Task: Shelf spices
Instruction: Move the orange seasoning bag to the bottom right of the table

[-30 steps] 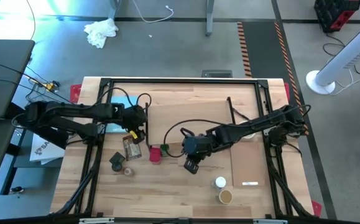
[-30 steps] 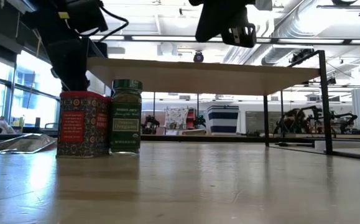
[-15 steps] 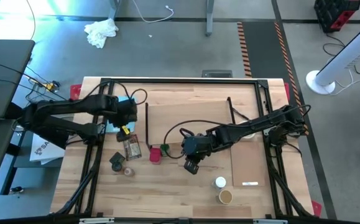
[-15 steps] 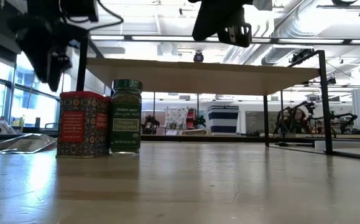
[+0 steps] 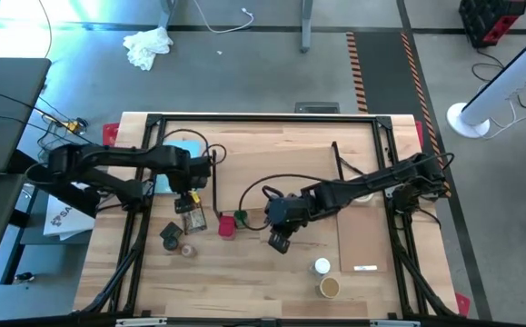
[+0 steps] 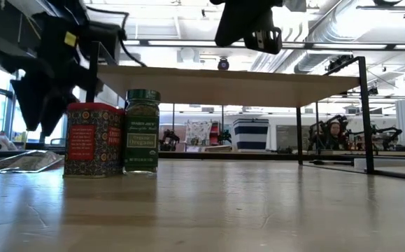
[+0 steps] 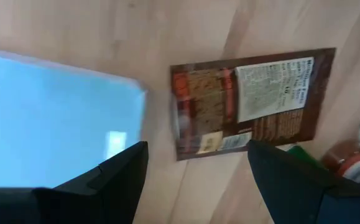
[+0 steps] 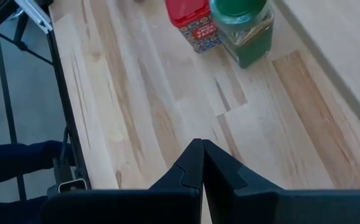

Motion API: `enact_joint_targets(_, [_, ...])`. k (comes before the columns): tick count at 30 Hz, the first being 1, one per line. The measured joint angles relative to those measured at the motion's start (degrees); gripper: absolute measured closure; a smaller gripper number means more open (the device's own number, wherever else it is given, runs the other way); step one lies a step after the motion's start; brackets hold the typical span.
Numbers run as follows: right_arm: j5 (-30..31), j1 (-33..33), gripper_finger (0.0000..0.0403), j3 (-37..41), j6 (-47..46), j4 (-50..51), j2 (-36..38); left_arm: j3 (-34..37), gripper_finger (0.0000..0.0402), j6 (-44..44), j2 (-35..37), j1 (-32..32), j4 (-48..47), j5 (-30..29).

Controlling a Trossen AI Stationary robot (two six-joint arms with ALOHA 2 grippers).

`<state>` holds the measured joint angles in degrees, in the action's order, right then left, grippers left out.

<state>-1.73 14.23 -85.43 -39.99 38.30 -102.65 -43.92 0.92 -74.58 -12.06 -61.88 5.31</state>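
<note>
Nearest, bare table (image 6: 209, 210) lies open. The red tin (image 6: 92, 139) and green jar (image 6: 142, 131) stand touching at the shelf's (image 6: 258, 84) front edge. Right gripper (image 5: 281, 243) hangs pinched together nearby; left gripper (image 5: 188, 194), fingers apart, hovers over a flat brown packet (image 7: 248, 99).

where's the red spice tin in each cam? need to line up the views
High view: red tin at table centre, just left of the green-topped jar, by the shelf's front edge.
Low view: left, red tin touching the green-lidded jar.
Left wrist view: only a red-and-white rim at the picture's edge; cannot tell if it is the tin.
Right wrist view: top centre, beside the jar.
Shared landmark: the green-topped jar.
</note>
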Motion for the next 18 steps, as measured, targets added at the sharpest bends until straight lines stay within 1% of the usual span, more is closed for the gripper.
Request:
enact_joint_targets(3, [0.0,-0.3,0.0403,0.0,0.0,0.0,0.0,0.0,0.0126,5.1,-2.7,0.7,3.5,3.7])
enact_joint_targets(5, [0.0,-0.4,0.0403,0.0,-0.4,0.0,0.0,0.0,0.0126,8.1,-4.3,1.3,6.5,4.3])
enact_joint_targets(6, [0.0,-0.5,0.0403,0.0,-0.5,0.0,0.0,0.0,0.0126,9.3,-4.9,1.6,7.6,3.7])
enact_joint_targets(8, [0.0,-0.5,0.0403,0.0,-0.6,-0.1,0.0,-0.1,0.0126,10.8,-5.7,1.7,9.1,0.5])
enact_joint_targets(10, [-0.2,-0.5,0.0403,0.0,-1.3,0.0,0.0,-0.2,0.0126,12.3,-6.1,1.5,9.1,-3.3])
enact_joint_targets(11, [-0.2,-0.5,0.0403,0.0,-1.6,0.0,0.0,-0.2,0.0126,12.5,-6.0,1.4,8.8,-4.1])
enact_joint_targets(13, [-0.2,-0.5,0.0403,0.0,-1.7,0.0,0.0,-0.2,0.0126,12.5,-6.0,1.2,8.5,-3.9])
enact_joint_targets(16, [-0.3,-0.5,0.0403,0.0,-1.8,-0.1,0.0,0.0,0.0126,11.2,-6.0,1.8,7.6,-1.4])
enact_joint_targets(18, [-0.3,-0.5,0.0403,0.0,-1.8,-0.1,0.0,0.6,0.0126,10.9,-5.9,2.5,7.0,-0.9])
